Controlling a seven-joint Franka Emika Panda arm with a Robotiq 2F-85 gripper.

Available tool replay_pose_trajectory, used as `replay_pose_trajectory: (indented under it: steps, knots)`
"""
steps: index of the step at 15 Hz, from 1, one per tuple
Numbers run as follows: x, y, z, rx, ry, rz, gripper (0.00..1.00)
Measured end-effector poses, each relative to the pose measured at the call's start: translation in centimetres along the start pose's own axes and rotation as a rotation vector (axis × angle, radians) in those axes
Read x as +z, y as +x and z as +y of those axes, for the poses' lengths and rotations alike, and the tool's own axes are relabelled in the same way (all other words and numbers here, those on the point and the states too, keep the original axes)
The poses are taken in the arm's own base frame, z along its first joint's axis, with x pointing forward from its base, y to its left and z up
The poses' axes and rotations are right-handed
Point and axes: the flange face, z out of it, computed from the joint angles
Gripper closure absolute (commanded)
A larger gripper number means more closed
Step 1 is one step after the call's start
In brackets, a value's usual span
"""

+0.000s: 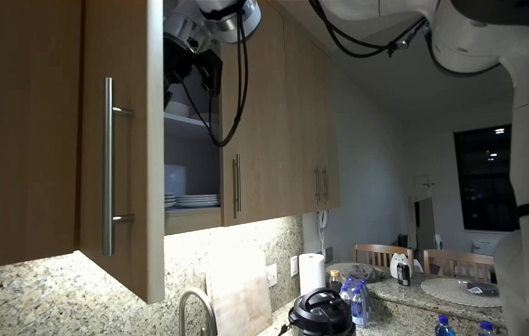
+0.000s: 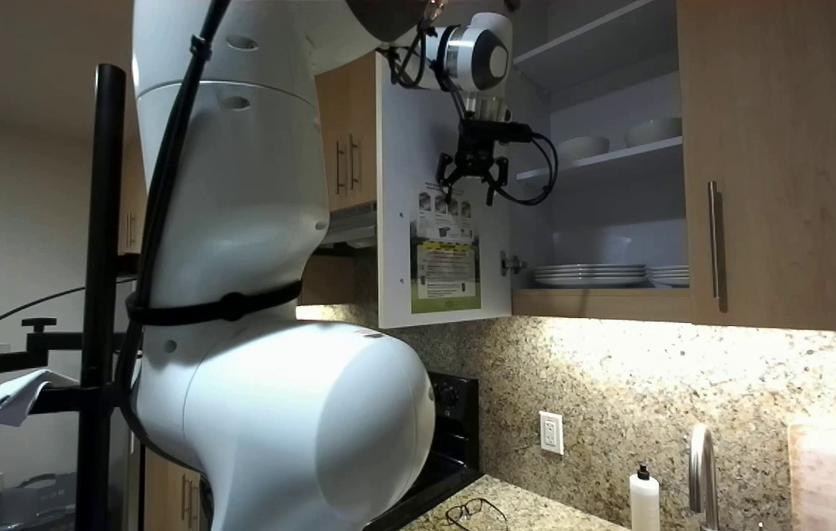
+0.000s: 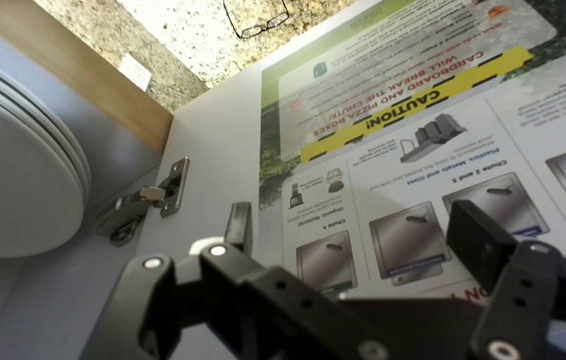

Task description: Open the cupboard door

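With the claw (image 2: pixel 469 195) parted and empty, hangs near the inner face of the cupboard door (image 1: pixel 129 158), swung well out, likely completing the opening step and next needing careful retreat.

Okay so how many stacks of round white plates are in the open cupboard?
2: in an exterior view, a stack of round white plates nearer the open white-backed cupboard door, and a second plate stack partly hidden by the closed light-brown wooden door. More may be hidden.
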Motion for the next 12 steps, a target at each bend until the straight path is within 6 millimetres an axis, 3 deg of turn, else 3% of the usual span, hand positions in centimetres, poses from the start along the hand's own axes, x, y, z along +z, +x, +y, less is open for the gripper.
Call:
replay_pose_trajectory:
  steps: [6,12]
  knots:
    - [0.1,0.3,0.0,-0.007,0.000,-0.008,0.00]
    - [-0.4,-0.5,1.5,0.022,-0.017,-0.004,0.00]
